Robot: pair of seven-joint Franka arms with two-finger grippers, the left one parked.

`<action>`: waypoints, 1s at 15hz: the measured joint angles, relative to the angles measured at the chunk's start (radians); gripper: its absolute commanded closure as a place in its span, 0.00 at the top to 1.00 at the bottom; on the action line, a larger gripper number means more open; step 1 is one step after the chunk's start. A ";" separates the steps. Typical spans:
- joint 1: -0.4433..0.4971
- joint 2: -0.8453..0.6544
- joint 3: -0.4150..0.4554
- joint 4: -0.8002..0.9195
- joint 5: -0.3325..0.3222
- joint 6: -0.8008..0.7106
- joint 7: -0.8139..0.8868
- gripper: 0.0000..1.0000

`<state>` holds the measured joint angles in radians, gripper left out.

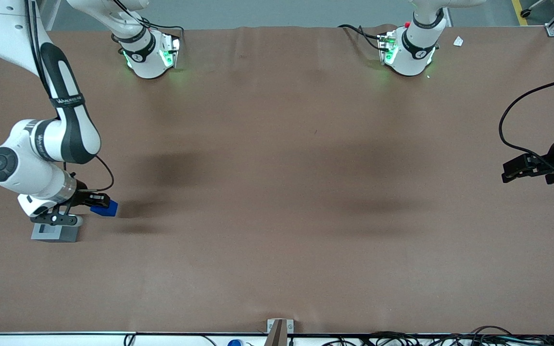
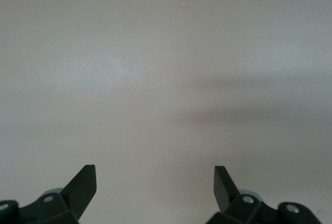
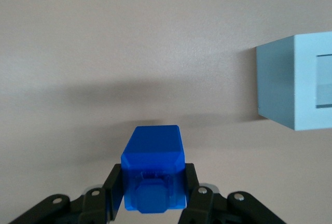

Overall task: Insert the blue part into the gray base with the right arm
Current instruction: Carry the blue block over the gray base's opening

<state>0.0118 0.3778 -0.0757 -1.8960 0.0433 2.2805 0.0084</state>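
Note:
My right arm's gripper (image 1: 100,205) is at the working arm's end of the table and is shut on the blue part (image 1: 105,209). In the right wrist view the blue part (image 3: 153,169) sits clamped between the two black fingers (image 3: 115,185), knob toward the camera, held above the brown table. The gray base (image 1: 55,232) rests on the table beside the gripper, a little nearer the front camera, partly covered by the wrist. It also shows in the right wrist view (image 3: 295,81), off to one side of the blue part, with its recess partly in frame.
The brown table surface (image 1: 277,192) stretches toward the parked arm's end. The two arm bases (image 1: 149,53) stand at the edge farthest from the front camera. Cables lie along the near edge (image 1: 402,339).

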 measured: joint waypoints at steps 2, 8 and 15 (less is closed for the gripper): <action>-0.006 -0.039 -0.002 0.011 0.015 -0.037 0.000 0.03; -0.078 -0.090 -0.005 0.220 0.015 -0.360 -0.019 0.03; -0.178 -0.079 -0.008 0.288 0.014 -0.377 -0.191 0.02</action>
<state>-0.1657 0.2992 -0.0840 -1.6083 0.0578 1.9035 -0.1823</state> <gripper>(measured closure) 0.493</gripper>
